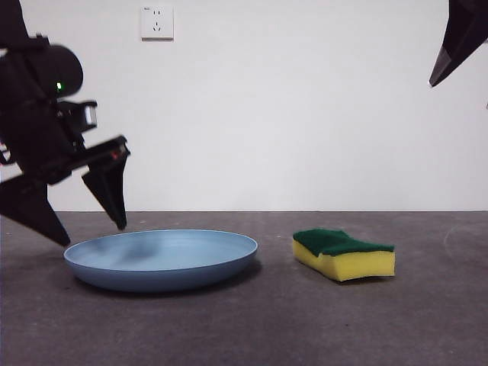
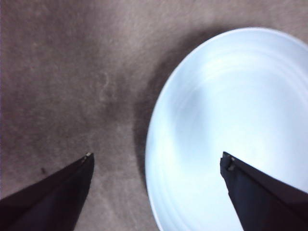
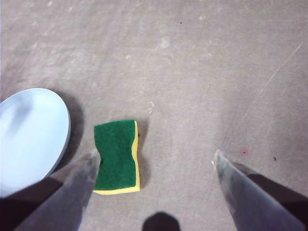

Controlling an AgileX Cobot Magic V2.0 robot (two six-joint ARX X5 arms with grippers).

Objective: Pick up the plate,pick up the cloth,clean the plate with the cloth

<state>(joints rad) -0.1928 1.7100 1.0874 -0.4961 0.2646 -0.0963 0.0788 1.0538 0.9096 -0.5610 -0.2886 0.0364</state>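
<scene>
**Left pincer straddling plate rim; sponge untouched**

The large, shallow, round light blue plate (image 1: pixel 161 258) lies flat on the dark grey table (image 1: pixel 305 320). The small rectangular sponge serving as the cloth (image 1: pixel 344 253), yellow foam under a dark green scouring layer, lies beside it, apart from its rim.

The left pincer (image 1: pixel 85 223) hangs spread just above the plate's edge, holding nothing. In the left wrist view, one jaw stands over the plate (image 2: pixel 231 125) and the other over bare table, so the rim lies between them.

The right pincer (image 3: pixel 154 161) is spread and empty, high above the cloth (image 3: pixel 117 156).

Handling, as judged: the plate looks rigid, smooth and likely slippery. Take it at the low raised rim, one jaw inside and one outside. The sponge is soft and light. Grip it across its pinched waist.

View differences: the front view shows the plate's low profile and the left pincer's height above it. The left wrist view alone shows the rim alignment. The right wrist view alone shows the sponge's wavy outline from above
</scene>
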